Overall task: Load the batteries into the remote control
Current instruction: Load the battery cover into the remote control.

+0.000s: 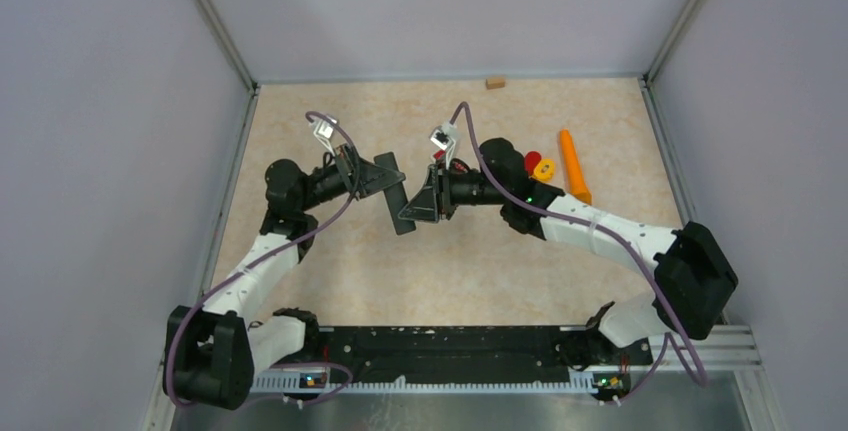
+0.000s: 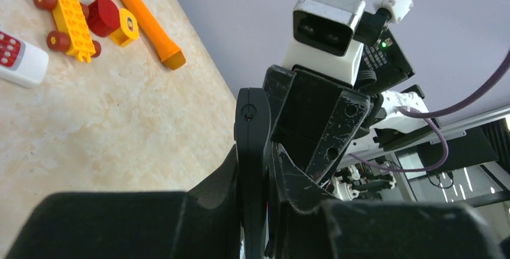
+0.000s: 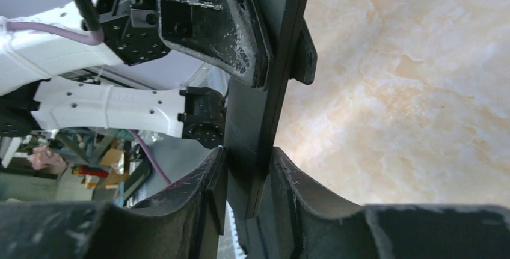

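Note:
The remote control (image 1: 396, 194), a slim black bar, hangs in the air between my two arms. My left gripper (image 1: 388, 179) is shut on its upper part and my right gripper (image 1: 411, 210) is shut on its lower part. In the left wrist view the remote (image 2: 252, 145) stands edge-on between my left gripper's (image 2: 260, 178) jaws, with the right gripper's fingers (image 2: 328, 124) close behind it. In the right wrist view the remote (image 3: 267, 103) is pinched in my right gripper (image 3: 248, 172). No batteries show in any view.
An orange carrot-shaped cone (image 1: 574, 164), a yellow ring (image 1: 543, 168) and a red piece (image 1: 532, 160) lie at the back right. A small wooden block (image 1: 495, 82) sits by the back wall. A yellow toy car (image 2: 69, 15) and a white device with red buttons (image 2: 18, 57) show in the left wrist view.

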`<state>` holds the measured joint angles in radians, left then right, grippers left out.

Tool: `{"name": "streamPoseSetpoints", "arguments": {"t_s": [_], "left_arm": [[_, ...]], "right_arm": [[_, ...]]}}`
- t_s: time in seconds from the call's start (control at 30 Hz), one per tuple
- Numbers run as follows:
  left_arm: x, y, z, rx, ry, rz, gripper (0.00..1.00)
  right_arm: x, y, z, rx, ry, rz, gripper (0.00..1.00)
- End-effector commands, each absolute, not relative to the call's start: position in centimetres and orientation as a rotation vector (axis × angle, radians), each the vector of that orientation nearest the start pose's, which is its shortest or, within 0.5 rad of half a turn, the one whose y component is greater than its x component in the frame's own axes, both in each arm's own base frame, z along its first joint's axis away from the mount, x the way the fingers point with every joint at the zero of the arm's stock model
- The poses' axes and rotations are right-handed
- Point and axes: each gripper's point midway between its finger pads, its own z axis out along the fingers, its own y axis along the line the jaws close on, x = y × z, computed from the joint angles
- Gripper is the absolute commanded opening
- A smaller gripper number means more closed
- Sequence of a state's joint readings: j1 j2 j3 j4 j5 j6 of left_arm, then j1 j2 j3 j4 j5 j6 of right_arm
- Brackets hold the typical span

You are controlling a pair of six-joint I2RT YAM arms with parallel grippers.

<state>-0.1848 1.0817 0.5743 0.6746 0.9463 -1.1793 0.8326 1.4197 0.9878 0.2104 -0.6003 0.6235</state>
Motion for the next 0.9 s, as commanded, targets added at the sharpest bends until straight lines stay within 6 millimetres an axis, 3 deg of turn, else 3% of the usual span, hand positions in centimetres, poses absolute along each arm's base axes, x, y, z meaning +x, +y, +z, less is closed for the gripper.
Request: {"name": "streamPoseSetpoints", "arguments": {"t_s": [0.0, 0.1, 0.23, 0.4, 0.63, 0.87], "left_arm": [[23.4, -21.5, 32.5, 0.232, 1.613, -1.739, 0.0], [22.9, -21.4, 32.8, 0.253, 1.586, -1.75, 0.0], [22.7, -21.4, 32.7, 0.253, 1.583, -1.758, 0.0], [22.3, -21.4, 33.2, 0.273, 1.567, -1.765, 0.0], [22.3, -21.3, 34.2, 0.288, 1.526, -1.739, 0.0], [22.3, -21.3, 34.2, 0.296, 1.521, -1.734, 0.0]], "right_arm": [[20.6, 40.3, 28.0, -0.632, 1.797, 1.593, 0.27], [21.5, 40.5, 28.3, -0.542, 1.801, 1.601, 0.17], [23.4, 40.6, 28.2, -0.369, 1.851, 1.638, 0.16], [23.5, 41.3, 29.4, -0.376, 1.815, 1.729, 0.24], [22.3, 41.3, 28.6, -0.455, 1.798, 1.767, 0.44], [22.0, 41.3, 28.9, -0.473, 1.771, 1.792, 0.41]]}}
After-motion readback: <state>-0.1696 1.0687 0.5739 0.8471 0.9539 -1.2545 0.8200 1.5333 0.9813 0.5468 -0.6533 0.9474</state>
